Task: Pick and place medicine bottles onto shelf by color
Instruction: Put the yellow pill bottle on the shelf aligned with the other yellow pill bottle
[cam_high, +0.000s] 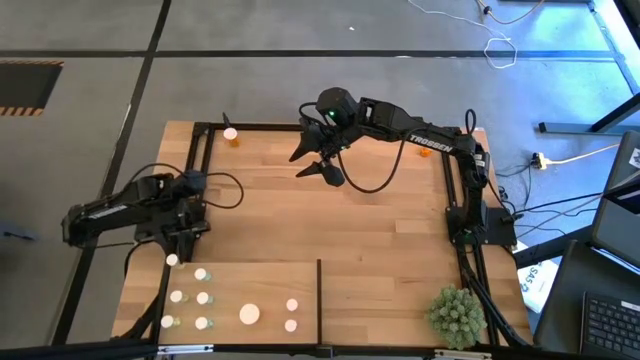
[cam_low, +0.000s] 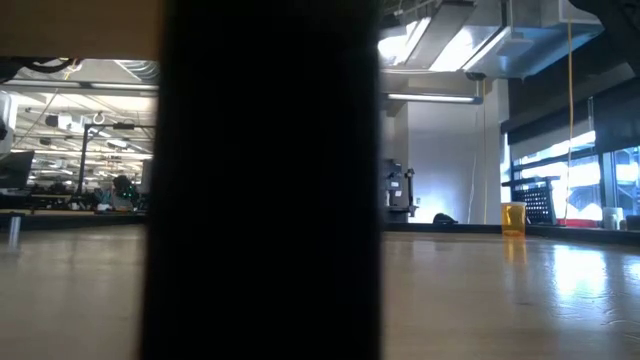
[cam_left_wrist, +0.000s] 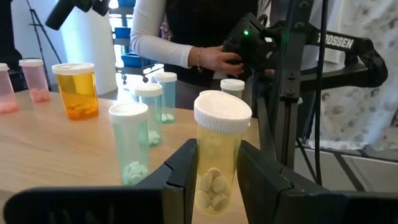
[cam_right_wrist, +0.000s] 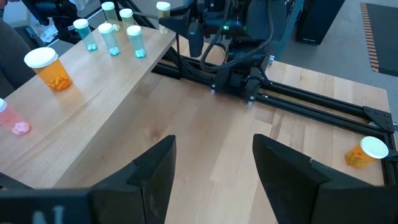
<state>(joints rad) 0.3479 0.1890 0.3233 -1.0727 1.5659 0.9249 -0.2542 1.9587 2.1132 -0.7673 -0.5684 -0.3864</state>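
Item in hand: one yellowish medicine bottle (cam_left_wrist: 219, 158), white-capped, pills visible inside, pinched between the fingers of your left gripper (cam_left_wrist: 214, 180) at the shelf's outer left edge, just beside the greenish group.

On the shelf (cam_high: 270, 280), left of the dark divider (cam_high: 319, 295): several greenish bottles (cam_left_wrist: 132, 144) clustered together, one wide orange bottle (cam_high: 249, 314) and two pinkish bottles (cam_high: 291, 315) nearer the divider. You will find no shelved bottle right of the divider.

Off the shelf: two orange bottles (cam_high: 231, 135), one standing near the table's far left corner, the other at the far right, partly behind the right arm.

Right gripper (cam_high: 322, 165): over the far middle of the table, jaws spread, holding nothing.

Progress, as judged: most bottles look shelved; you have the held bottle to set down and the two far orange ones to fetch.

Also present: a spiky plant ball (cam_high: 457, 315); a person's hand (cam_left_wrist: 217, 59) beyond the table.
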